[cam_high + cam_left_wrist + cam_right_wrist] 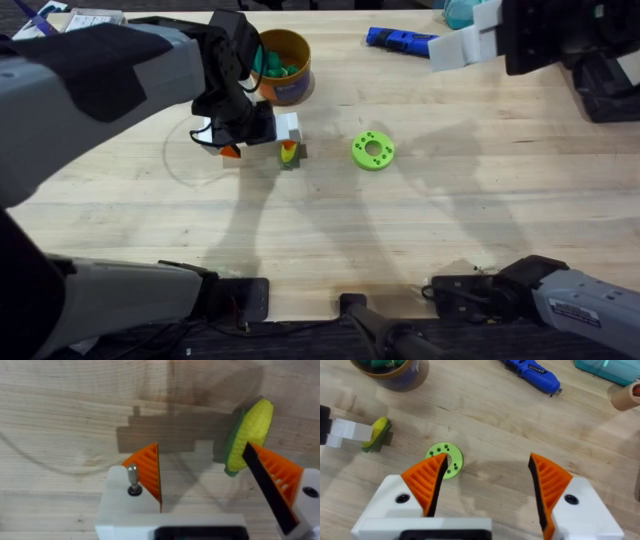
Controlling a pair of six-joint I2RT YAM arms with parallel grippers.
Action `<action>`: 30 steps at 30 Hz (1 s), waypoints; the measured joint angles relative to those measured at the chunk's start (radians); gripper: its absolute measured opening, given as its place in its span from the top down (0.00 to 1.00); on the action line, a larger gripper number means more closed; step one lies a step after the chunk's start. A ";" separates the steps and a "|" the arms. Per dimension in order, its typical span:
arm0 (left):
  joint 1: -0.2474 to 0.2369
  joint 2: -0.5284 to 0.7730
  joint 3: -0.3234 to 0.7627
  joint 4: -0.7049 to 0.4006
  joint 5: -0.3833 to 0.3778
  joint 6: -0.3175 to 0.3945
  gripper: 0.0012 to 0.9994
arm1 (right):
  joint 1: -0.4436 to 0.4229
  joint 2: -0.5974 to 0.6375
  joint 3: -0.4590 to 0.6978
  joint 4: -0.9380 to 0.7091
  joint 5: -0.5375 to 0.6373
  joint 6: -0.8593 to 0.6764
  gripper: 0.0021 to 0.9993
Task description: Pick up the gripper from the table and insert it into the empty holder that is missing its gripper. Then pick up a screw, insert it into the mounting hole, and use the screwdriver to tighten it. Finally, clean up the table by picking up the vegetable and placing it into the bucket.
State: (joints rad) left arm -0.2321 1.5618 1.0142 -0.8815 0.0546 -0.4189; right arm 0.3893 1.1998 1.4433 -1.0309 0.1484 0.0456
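Pale plank table (pixel 480 200): the left gripper (pixel 205 477) gapes around nothing, one pad touching the vegetable (pixel 250 435). Probably light, hard plastic (slippery?); pinch its middle. The right gripper (pixel 487 485) is wide open, empty.

Overhead high; wrists close, downward, vegetable (pixel 250 435) shared.

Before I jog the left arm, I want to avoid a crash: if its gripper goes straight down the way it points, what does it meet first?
Probably the table between its open fingers; the vegetable sits beside one fingertip and might get clipped.
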 joint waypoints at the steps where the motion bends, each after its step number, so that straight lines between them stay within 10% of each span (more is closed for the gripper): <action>1: 0.000 0.001 0.000 -0.001 0.001 -0.001 0.01 | -0.001 0.000 0.000 -0.001 0.000 0.000 0.03; 30: -0.027 0.008 0.094 -0.005 0.133 0.183 0.01 | -0.001 0.000 0.000 -0.005 -0.007 -0.001 0.03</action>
State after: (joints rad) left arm -0.2590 1.5700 1.1080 -0.8869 0.1880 -0.2362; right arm 0.3885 1.1999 1.4433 -1.0355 0.1413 0.0450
